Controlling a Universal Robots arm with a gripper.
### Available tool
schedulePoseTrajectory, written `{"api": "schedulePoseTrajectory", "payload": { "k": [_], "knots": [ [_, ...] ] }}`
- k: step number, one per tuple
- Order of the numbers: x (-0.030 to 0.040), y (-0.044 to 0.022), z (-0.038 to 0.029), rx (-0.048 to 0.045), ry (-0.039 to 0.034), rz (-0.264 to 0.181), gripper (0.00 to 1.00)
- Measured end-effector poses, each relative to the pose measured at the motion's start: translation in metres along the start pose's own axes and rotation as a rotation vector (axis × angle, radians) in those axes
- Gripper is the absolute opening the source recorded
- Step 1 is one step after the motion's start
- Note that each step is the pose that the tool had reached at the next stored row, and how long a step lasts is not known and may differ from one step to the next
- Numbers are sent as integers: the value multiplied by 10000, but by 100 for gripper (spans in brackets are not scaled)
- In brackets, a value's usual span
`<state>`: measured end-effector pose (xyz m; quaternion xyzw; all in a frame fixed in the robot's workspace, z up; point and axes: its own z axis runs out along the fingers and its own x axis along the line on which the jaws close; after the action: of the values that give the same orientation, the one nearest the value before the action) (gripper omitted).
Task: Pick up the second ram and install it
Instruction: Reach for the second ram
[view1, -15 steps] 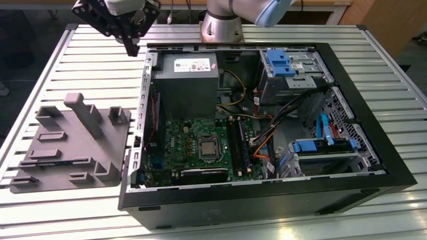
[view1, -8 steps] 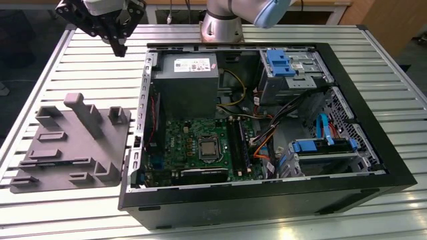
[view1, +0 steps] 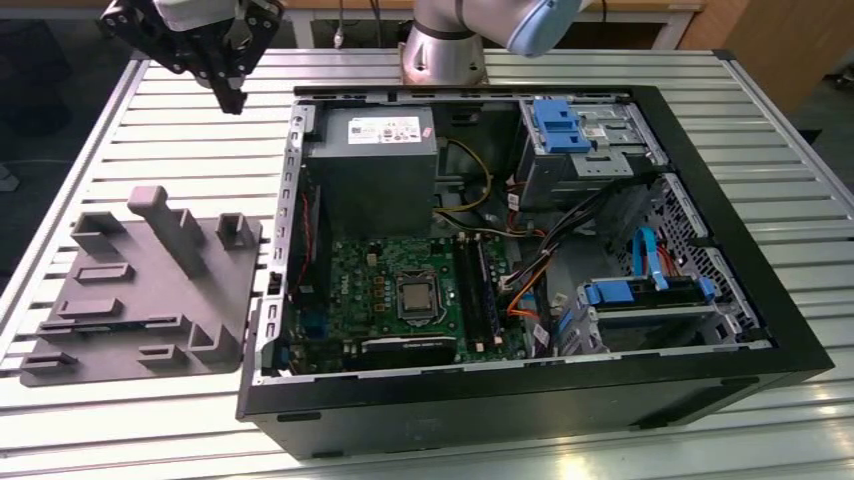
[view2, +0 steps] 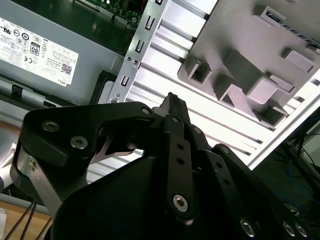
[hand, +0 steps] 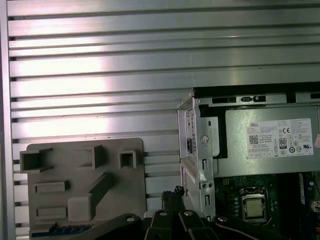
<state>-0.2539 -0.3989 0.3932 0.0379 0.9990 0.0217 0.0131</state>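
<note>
A ribbed aluminium counter (view1: 174, 150) is carrying an open computer case (view1: 801, 365). At the case's 9 o'clock in the exterior view, a grey moulded tray (view1: 134, 350) is sitting on the same surface. The gripper (view1: 234, 98) is hanging high over the counter at about 11 o'clock from the case, well apart from both, its fingers drawn together on nothing. A thin stick with a green-blue edge, judged to be the second ram (view1: 114, 322), is lying in a low slot of the tray. The pick is not yet made, so grasp, carry and seating are all outstanding. The motherboard sockets (view1: 475, 290) are sitting mid-case; whether one is already filled is hard to make out.

In the second wrist view the gripper (view2: 172, 102) is showing its tips meeting, empty, above bare counter between the tray (view2: 235, 30) and the power supply (view2: 55, 55).

In the first wrist view the tray (hand: 80, 165) is lying near the case wall. The second ram (hand: 62, 229) is appearing as a blue-green strip, partly cut off by the frame edge and the gripper (hand: 172, 195).
</note>
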Motion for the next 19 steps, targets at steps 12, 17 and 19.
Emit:
{"api": "schedulePoseTrajectory", "payload": {
  "k": [12,17,19],
  "knots": [
    [93,-7,-1,-1,-1,1,11],
    [131,-10,-2,0,0,0,11],
    [146,-11,-2,0,0,0,11]
  ]
}}
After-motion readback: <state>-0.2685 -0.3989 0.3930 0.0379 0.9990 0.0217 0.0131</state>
